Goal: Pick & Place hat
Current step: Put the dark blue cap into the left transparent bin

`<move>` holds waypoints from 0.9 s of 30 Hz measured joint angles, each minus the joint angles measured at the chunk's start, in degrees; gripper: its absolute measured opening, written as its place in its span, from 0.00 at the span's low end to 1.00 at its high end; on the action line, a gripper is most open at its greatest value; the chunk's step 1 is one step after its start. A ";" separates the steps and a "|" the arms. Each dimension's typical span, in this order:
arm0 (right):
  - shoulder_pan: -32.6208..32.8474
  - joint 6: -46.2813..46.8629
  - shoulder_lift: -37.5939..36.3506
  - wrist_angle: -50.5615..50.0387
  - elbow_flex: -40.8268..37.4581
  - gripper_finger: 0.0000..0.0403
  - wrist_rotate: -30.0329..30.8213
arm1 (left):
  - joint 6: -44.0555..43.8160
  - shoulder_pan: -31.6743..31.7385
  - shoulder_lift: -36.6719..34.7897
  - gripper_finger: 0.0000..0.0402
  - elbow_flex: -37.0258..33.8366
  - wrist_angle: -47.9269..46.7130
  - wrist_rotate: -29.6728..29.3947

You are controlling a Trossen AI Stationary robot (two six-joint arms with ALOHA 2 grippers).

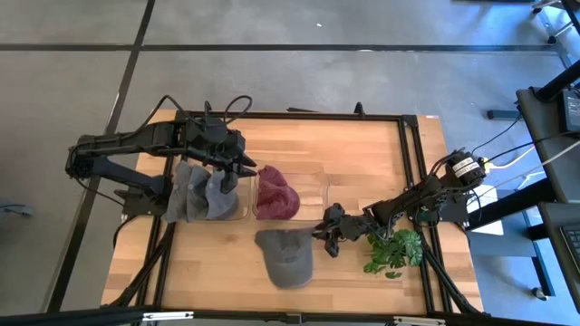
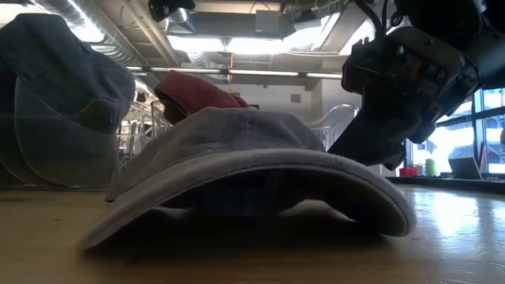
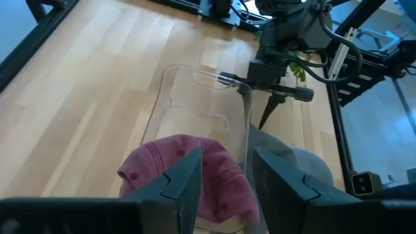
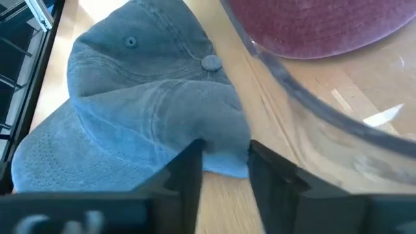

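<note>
From above, a gray cap (image 1: 287, 256) of washed, soft cotton lies on the pale wooden table (image 1: 362, 163), brim toward the near edge. Just behind it stands a clear plastic bin (image 1: 308, 192) holding a crumpled maroon cap (image 1: 275, 195); a second clear bin (image 1: 237, 208) to its left holds gray-blue caps (image 1: 201, 190). The right gripper (image 1: 328, 237) sits low beside the gray cap's right side, near a green leafy sprig (image 1: 392, 251). The left gripper (image 1: 243, 163) hangs over the bins.

At table height, the gray cap's (image 2: 252, 170) curved brim arches off the wood (stitching rows visible).

The left wrist view shows its fingers (image 3: 188, 179) parted, empty, above the maroon cap (image 3: 188, 172) and the rounded transparent bin wall (image 3: 244, 123).

The right wrist view shows its fingers (image 4: 185, 172) spread apart, holding nothing, their tips right at the gray cap's (image 4: 143, 104) edge.
</note>
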 joint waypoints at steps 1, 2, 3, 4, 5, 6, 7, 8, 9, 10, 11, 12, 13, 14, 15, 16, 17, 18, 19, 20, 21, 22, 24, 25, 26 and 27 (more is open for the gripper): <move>0.00 0.00 0.00 0.02 0.00 0.25 -0.03 | 0.02 0.00 0.00 0.33 0.00 0.00 -0.02; 0.00 0.00 0.02 0.14 0.00 0.20 -0.05 | 0.02 0.00 0.00 0.33 0.00 0.00 -0.12; 0.00 0.00 0.00 0.37 0.00 0.14 -0.22 | 0.04 0.00 0.00 0.33 0.00 0.00 -0.40; 0.00 -0.06 0.00 0.60 0.00 0.08 -0.84 | 0.08 0.00 0.00 0.33 0.00 0.00 -0.68; 0.00 -0.20 0.00 0.84 0.00 0.04 -1.40 | 0.09 0.00 0.00 0.33 0.00 0.00 -1.12; 0.02 -0.22 0.00 1.04 0.00 0.03 -1.51 | 0.10 0.00 0.00 0.33 0.00 0.00 -1.56; 0.02 0.14 0.00 1.20 0.00 0.03 -1.54 | 0.11 0.00 0.00 0.33 0.00 0.00 -1.74; 0.02 0.88 0.00 1.21 0.00 0.03 -1.80 | 0.11 0.01 0.00 0.33 0.00 0.00 -1.78; 0.02 1.39 0.00 1.24 0.00 0.02 -2.35 | 0.11 0.02 0.00 0.33 0.00 0.00 -1.88; 0.02 1.55 0.00 1.44 0.00 0.01 -3.10 | 0.11 0.00 0.00 0.33 0.00 0.00 -1.97; 0.02 1.68 0.00 1.98 0.00 0.01 -3.66 | 0.11 0.00 0.00 0.33 0.00 0.00 -1.94; 0.00 2.34 -0.01 2.78 0.00 0.01 -4.32 | 0.11 0.00 0.00 0.33 0.00 0.00 -1.94; 0.00 2.93 -0.16 3.75 0.00 0.01 -4.55 | 0.11 0.00 0.00 0.33 0.00 0.02 -1.94; 0.02 2.93 -0.61 4.86 0.00 0.01 -4.77 | 0.11 0.00 0.00 0.33 0.00 0.03 -1.94; 0.02 2.87 -1.13 5.92 0.08 0.01 -4.98 | 0.11 0.01 0.00 0.33 0.00 0.10 -1.94; 0.02 2.86 -1.83 5.97 0.54 0.01 -4.97 | 0.11 0.00 0.00 0.33 0.00 0.17 -1.94; 0.02 2.47 -2.60 5.80 1.06 0.01 -5.02 | 0.11 0.00 0.00 0.33 0.00 0.28 -1.94; 0.02 1.42 -3.51 5.15 1.79 0.01 -5.11 | 0.11 0.00 0.00 0.33 0.00 0.40 -1.92; 0.02 0.23 -4.42 3.97 2.88 0.01 -5.10 | 0.11 0.00 0.00 0.33 0.00 0.52 -1.92; 0.02 -0.79 -5.43 1.56 4.28 0.01 -5.10 | 0.11 0.00 0.00 0.33 0.00 0.65 -1.92; 0.02 -1.90 -6.44 -2.06 5.90 0.00 -5.11 | 0.11 0.01 0.00 0.33 0.00 0.73 -1.92; 0.02 -3.41 -7.31 -6.54 7.79 0.00 -5.11 | 0.11 0.01 0.00 0.33 0.00 0.84 -1.92; 0.00 -6.20 -8.62 -17.52 12.04 0.00 -5.07 | 0.30 0.00 0.00 0.33 0.00 1.71 -1.73; -0.05 -7.53 -9.05 -23.14 14.55 0.00 -5.07 | 0.53 0.00 0.00 0.33 0.00 2.25 -1.17; -0.16 -8.97 -9.37 -28.67 17.08 0.00 -4.98 | 0.59 0.02 0.00 0.33 0.00 2.72 -0.16; -0.28 -10.32 -9.54 -33.82 19.79 0.00 -4.49 | 0.59 0.02 0.00 0.33 0.00 3.10 1.31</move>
